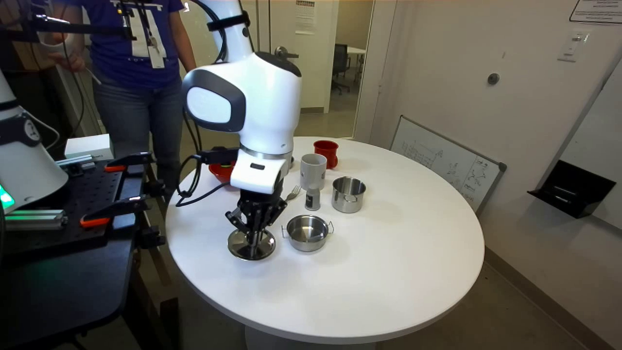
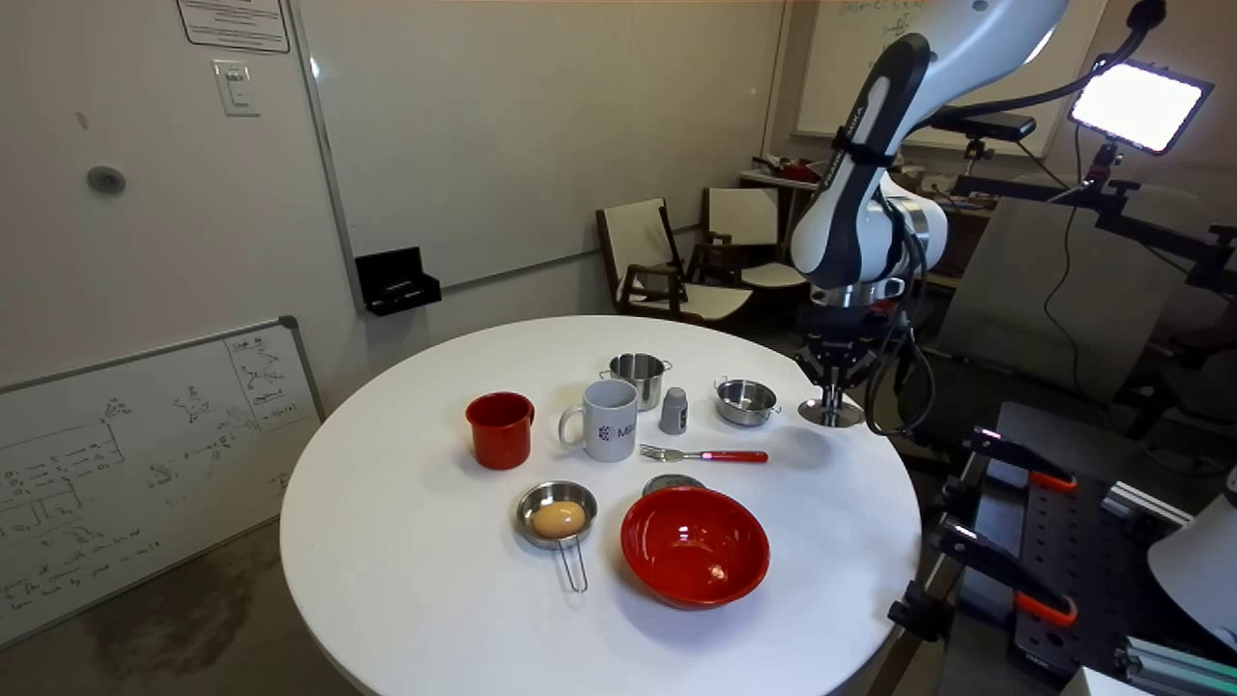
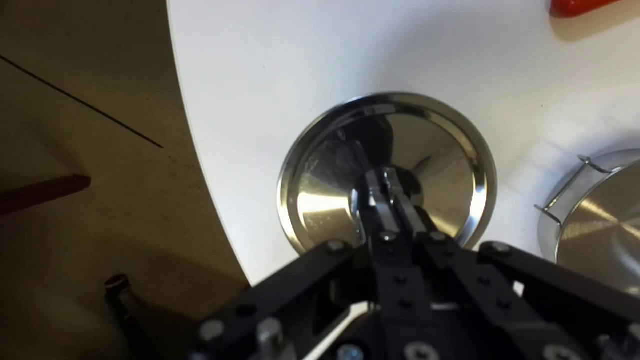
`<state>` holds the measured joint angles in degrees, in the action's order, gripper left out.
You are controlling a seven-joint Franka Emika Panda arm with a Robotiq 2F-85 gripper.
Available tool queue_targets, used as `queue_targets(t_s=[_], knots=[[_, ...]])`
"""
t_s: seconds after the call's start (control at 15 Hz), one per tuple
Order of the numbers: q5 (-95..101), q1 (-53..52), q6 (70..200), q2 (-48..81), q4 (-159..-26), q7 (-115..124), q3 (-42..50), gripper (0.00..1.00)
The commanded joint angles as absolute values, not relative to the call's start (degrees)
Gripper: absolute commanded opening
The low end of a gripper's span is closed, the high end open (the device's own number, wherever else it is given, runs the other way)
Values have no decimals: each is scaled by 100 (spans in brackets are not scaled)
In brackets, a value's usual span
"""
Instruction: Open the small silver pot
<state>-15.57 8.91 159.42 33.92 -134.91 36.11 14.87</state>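
- One end effector (image 3: pixel 383 186) at the centre of things, pointing down, fingertips close together and pinching the lid (image 3: pixel 442 170) right at its middle; the bit they grip is hidden between them!
- One lid there, already clear of its pot and near the rim of the desk (image 1: pixel 388 272); whether its underside touches down, I cannot tell.
- Just beside it, one small silver pot (image 1: pixel 307 236), upright on the desk, uncovered, a gap between it and the lid. Two side handles show in both exterior views; the wrist view cuts much of the pot off and gives us only one.
- Moving out: one grey shaker (image 2: pixel 675 413), one taller silver container (image 2: pixel 637 382) and one light mug (image 2: pixel 609 432), its lettering too small to read in full.
- One fork (image 2: pixel 676 453) with a red handle, and in an exterior view the arm (image 1: pixel 269 104) blocks all but its tines, plus part of the one red bowl (image 2: pixel 694 546).
- One grey disc (image 2: pixel 671 480), half hidden by that bowl, hard to make out.
- One red mug (image 2: pixel 501 432); one small pan (image 2: pixel 557 491) holding one brown egg-shaped thing (image 2: pixel 559 520).
- Farthest out, one person (image 1: pixel 136 63), head cut off at the top.
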Motion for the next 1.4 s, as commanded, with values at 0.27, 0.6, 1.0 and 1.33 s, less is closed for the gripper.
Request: queue_targets(t_s=[0.27, 0.6, 1.0, 1.33], knots=[[-1767, 866, 16308, 4280, -12791, 3643, 1535, 5], [-1815, 861, 16256, 4515, -12528, 3671, 1567, 31], [-1790, 709, 16283, 4724, -12359, 3920, 1749, 64], [-1380, -343, 16086, 4174, -12844, 4533, 2769, 99]])
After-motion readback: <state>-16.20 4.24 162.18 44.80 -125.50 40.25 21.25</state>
